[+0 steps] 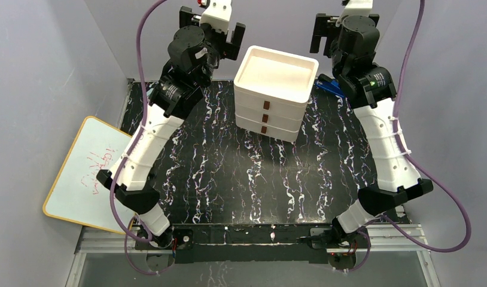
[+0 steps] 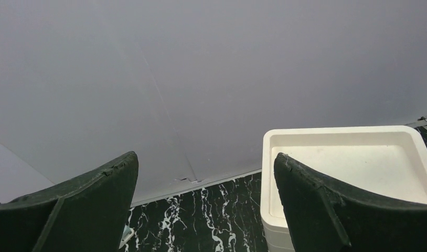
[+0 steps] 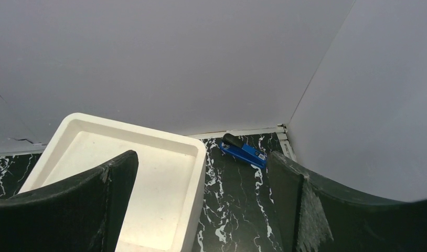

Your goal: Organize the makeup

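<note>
The makeup is out of view in every frame. A white three-drawer box (image 1: 253, 101) with brown handles stands at the back middle of the black marbled table (image 1: 229, 173), all drawers pushed in and its top tray bare. My left gripper (image 1: 212, 27) hangs open high at the box's left, facing the back wall. My right gripper (image 1: 346, 24) hangs open high at the box's right. In the left wrist view, the left gripper (image 2: 205, 157) holds nothing and the box rim (image 2: 348, 129) lies lower right. The right gripper (image 3: 202, 156) is also empty over the box rim (image 3: 201, 152).
A small blue object with a black end (image 3: 244, 151) lies in the back right corner to the right of the box, also seen from above (image 1: 328, 86). A whiteboard with red scribbles (image 1: 88, 173) leans off the table's left side. Grey walls close in the back and sides.
</note>
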### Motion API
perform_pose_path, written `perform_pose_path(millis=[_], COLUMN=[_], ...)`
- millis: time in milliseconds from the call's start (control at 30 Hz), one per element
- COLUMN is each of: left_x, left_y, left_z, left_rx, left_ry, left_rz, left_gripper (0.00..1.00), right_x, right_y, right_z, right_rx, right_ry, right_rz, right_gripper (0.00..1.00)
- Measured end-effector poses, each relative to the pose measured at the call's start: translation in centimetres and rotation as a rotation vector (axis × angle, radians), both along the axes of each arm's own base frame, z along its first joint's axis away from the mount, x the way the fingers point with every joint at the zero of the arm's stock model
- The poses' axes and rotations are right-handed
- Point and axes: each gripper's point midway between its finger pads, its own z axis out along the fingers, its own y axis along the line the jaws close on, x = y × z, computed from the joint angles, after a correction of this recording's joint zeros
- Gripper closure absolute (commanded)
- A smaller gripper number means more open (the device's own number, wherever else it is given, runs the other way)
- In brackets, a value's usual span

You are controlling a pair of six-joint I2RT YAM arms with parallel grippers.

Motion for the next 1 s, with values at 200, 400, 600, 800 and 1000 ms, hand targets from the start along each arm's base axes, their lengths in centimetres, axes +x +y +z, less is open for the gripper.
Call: perform_pose_path(millis=[200, 400, 600, 800, 1000], left_x=[-0.3, -0.5, -0.4, 0.4, 3.2], left_y=[0.6, 0.8, 1.0, 3.5, 11.0], left_z=[0.8, -0.5, -0.6, -0.4, -1.7], left_rx=[-0.001, 0.009, 0.015, -0.027, -0.142], left_ry=[-0.031, -0.031, -0.029, 0.001, 0.059], left_rz=[0.017, 0.017, 0.024, 0.067, 0.188], left_gripper=[0.02, 0.01, 0.02, 0.02, 0.01], right_x=[0.1, 0.1, -0.2, 0.0, -0.2], right_y=[0.1, -0.2, -0.4, -0.2, -0.5], right_z=[-0.8, -0.4, 0.1, -0.2, -2.0], right_rx=[-0.021, -0.033, -0.038, -0.053, -0.068], right_ry=[0.009, -0.006, -0.031, -0.05, -0.026], right_rz=[0.005, -0.01, -0.012, -0.001, -0.007], right_gripper=[0.01, 0.0, 0.0, 0.0, 0.0])
